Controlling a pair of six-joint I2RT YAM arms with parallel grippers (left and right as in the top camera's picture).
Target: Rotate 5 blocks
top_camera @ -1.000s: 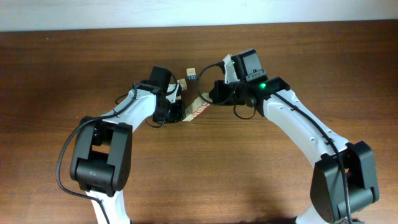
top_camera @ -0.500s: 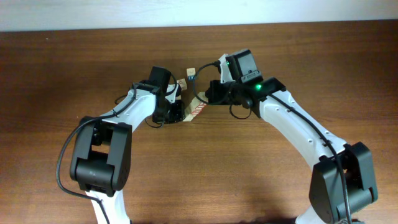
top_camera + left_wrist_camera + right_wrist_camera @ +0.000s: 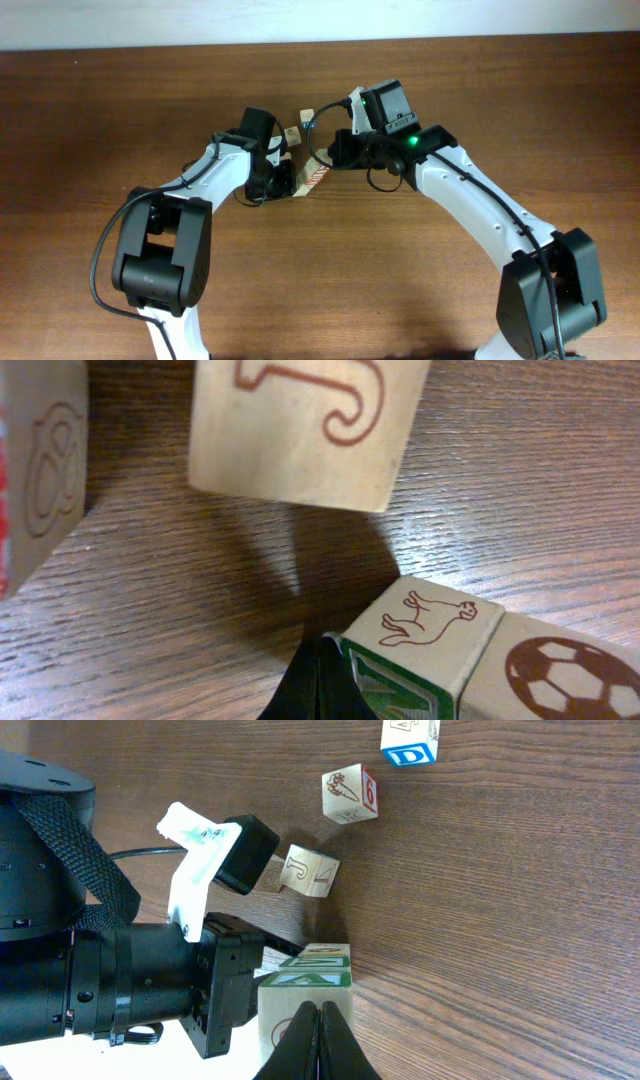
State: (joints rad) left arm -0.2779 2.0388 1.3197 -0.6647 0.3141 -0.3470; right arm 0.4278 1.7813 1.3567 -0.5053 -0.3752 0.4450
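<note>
Since a second ago the right arm has swung a little to the left, and the row of blocks [image 3: 313,178] has turned slightly with it; the left arm has hardly shifted. At the left, the left gripper [image 3: 322,665] is clenched on nothing, its tips against the green-marked face of the end cube [image 3: 425,622]; we judge it serves as a stop or pivot. Beyond it a loose J cube [image 3: 300,420] lies apart from the row. The row slants up from the table [image 3: 100,120] between the two grippers; its long axis runs on a diagonal, near-left end to far-right end, the cubes touching side by side. At the right, the right gripper [image 3: 320,1030] is also squeezed shut and empty, its tips just above a green-lettered cube [image 3: 305,985], pushing rather than holding, we think. A blue-marked cube [image 3: 408,742] stays well clear. We judge the turn partly made; the row seems intact, yet how much rotation remains we cannot tell.
</note>
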